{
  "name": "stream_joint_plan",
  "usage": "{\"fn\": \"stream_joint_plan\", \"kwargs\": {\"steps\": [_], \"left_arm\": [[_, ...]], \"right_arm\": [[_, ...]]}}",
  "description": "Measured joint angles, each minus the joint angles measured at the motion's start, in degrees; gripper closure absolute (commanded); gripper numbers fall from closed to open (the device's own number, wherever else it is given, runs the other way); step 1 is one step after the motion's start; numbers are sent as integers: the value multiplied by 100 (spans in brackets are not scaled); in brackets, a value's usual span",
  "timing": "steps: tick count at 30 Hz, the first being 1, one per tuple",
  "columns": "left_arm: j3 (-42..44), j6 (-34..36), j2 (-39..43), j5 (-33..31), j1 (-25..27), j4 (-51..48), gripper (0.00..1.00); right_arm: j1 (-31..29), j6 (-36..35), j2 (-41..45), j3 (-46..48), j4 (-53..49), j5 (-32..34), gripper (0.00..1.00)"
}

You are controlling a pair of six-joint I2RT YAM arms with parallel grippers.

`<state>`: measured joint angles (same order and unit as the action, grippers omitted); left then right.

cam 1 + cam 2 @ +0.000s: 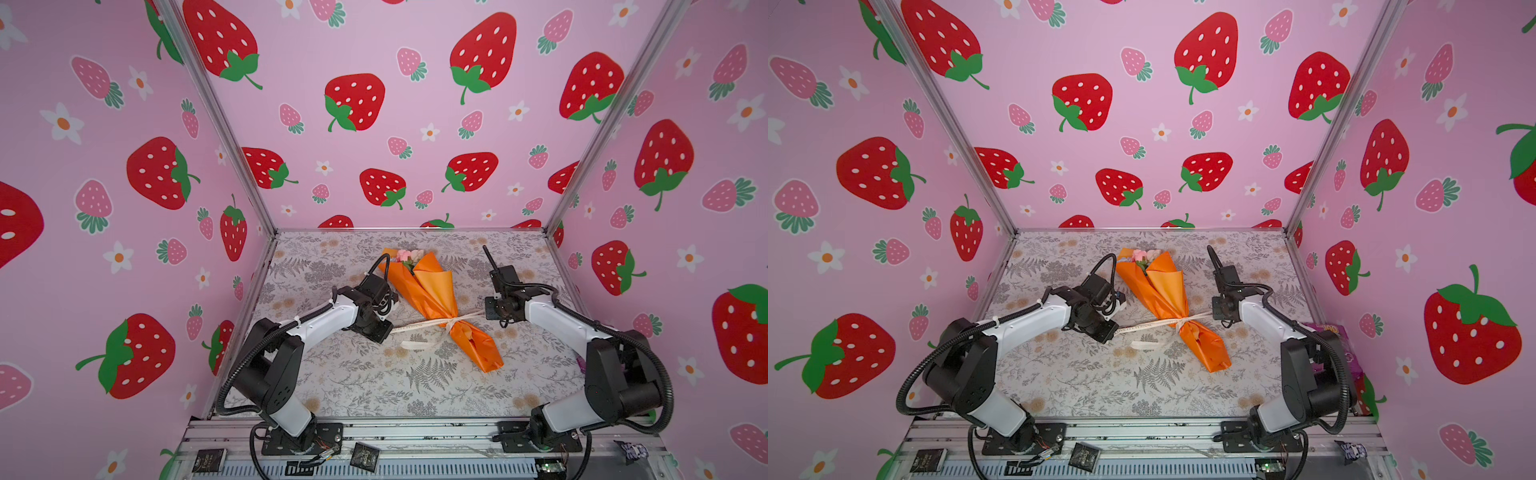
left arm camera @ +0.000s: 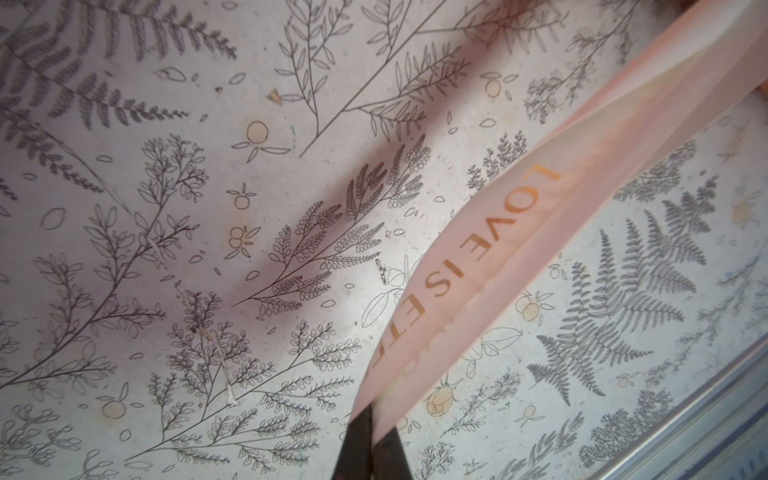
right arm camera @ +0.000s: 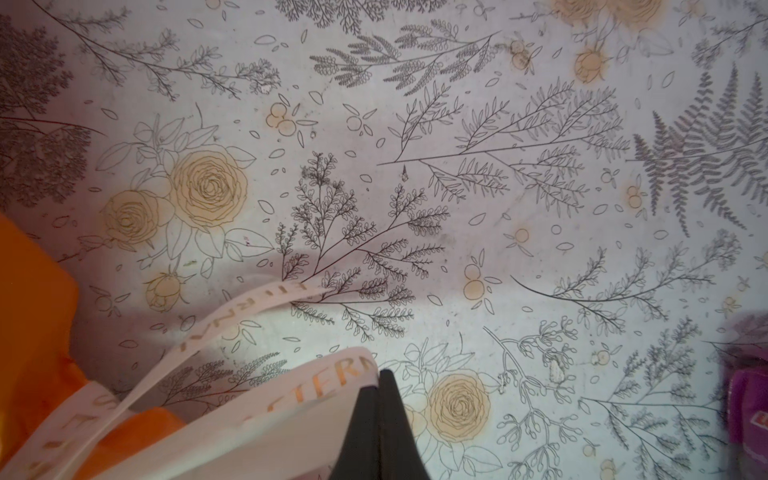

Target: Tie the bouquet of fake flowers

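The bouquet of fake flowers [image 1: 432, 291] [image 1: 1163, 291] lies slantwise mid-table in an orange paper cone, with pink blooms [image 1: 405, 255] at its far mouth. A cream ribbon [image 1: 415, 326] [image 1: 1142, 326] printed with gold letters is wrapped and crossed round the cone's narrow waist. My left gripper [image 1: 388, 329] [image 2: 372, 419] is shut on the ribbon [image 2: 478, 257] end to the left of the cone. My right gripper [image 1: 487, 311] [image 3: 379, 374] is shut on the ribbon [image 3: 291, 407] end to the right. Both ends stretch out sideways from the waist.
A loose ribbon tail [image 1: 415, 345] curls on the floral table cover in front of the waist. A purple packet [image 1: 1329, 332] [image 3: 748, 399] sits by the right wall. Strawberry-print walls close in three sides. A metal rail [image 1: 415, 436] runs along the front.
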<state>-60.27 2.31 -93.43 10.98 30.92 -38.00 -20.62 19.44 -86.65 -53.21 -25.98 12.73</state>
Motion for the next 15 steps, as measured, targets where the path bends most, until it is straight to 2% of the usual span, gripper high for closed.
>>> {"fn": "stream_joint_plan", "kwargs": {"steps": [15], "left_arm": [[0,-17,-186,-413,-160,44,100]], "right_arm": [[240,-70,-70,81,44,-251,100]]}}
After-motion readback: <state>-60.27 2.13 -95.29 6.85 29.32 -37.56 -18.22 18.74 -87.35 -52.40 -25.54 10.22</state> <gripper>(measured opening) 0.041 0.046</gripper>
